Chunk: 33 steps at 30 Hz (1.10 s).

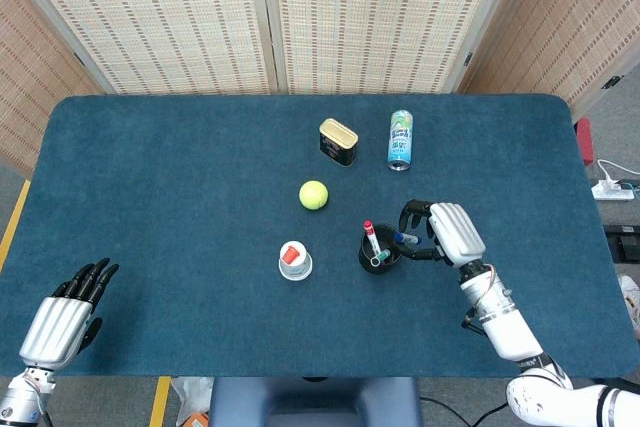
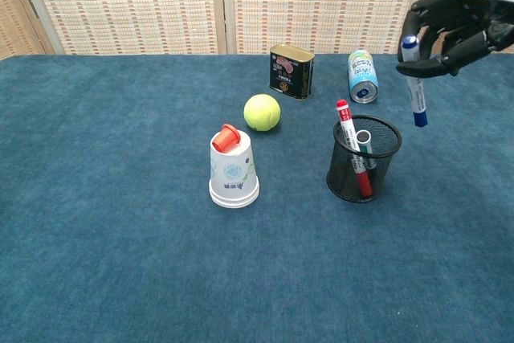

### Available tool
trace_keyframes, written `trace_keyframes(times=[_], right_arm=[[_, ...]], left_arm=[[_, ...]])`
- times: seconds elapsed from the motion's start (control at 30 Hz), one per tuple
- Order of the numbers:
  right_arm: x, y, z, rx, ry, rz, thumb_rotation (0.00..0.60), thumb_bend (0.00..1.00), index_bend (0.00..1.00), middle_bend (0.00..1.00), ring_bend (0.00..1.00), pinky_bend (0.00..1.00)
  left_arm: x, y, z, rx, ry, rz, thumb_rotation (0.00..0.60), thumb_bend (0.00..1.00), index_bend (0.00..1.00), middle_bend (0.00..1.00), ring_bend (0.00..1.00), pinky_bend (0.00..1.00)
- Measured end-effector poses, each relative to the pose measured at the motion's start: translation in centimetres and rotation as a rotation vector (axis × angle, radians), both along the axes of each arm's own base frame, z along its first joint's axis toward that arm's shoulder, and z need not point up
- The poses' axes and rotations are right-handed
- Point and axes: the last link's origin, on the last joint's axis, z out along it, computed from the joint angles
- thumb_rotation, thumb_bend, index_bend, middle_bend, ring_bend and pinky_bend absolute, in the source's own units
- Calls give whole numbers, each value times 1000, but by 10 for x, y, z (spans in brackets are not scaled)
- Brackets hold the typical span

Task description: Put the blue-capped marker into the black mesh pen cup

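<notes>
The black mesh pen cup [image 2: 364, 160] [image 1: 379, 250] stands right of centre on the blue table, with a red-capped marker [image 2: 352, 145] and a grey-tipped pen leaning inside. My right hand [image 2: 458, 22] [image 1: 447, 231] hovers above and to the right of the cup and pinches the blue-capped marker [image 2: 414, 80] [image 1: 404, 239], which hangs nearly upright with its lower end just above and to the right of the cup's rim. My left hand [image 1: 70, 312] hovers open near the table's front left corner, seen only in the head view.
An upturned white paper cup [image 2: 234, 170] topped by a small red cap stands left of the pen cup. A yellow-green tennis ball [image 2: 262, 112], a dark tin [image 2: 291, 71] and a drink can [image 2: 364, 76] sit farther back.
</notes>
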Motion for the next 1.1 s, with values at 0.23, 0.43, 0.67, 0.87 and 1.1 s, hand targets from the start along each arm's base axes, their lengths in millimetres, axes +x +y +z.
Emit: trace_keyframes(times=[0.23, 0.43, 0.67, 0.87, 1.1], right_arm=[[6, -3, -4, 42, -66, -2, 600, 202, 683, 493, 508, 670], [1, -9, -18, 72, -67, 1, 600, 202, 683, 493, 508, 670], [-2, -18, -41, 122, -70, 0, 600, 202, 683, 493, 508, 670], [3, -20, -49, 137, -79, 10, 600, 202, 683, 493, 508, 670], [-8, -14, -49, 155, -19, 9, 600, 200, 457, 430, 350, 547]], left_arm=[[1, 0, 0, 1, 0, -4, 600, 316, 68, 44, 93, 329], [1, -1, 2, 7, -4, -6, 600, 316, 68, 45, 93, 329], [0, 0, 1, 3, -5, -1, 600, 316, 68, 45, 93, 329], [-2, 1, 3, 8, -14, 8, 600, 316, 68, 45, 93, 329], [-1, 1, 5, 12, -14, 0, 600, 316, 69, 45, 93, 329]])
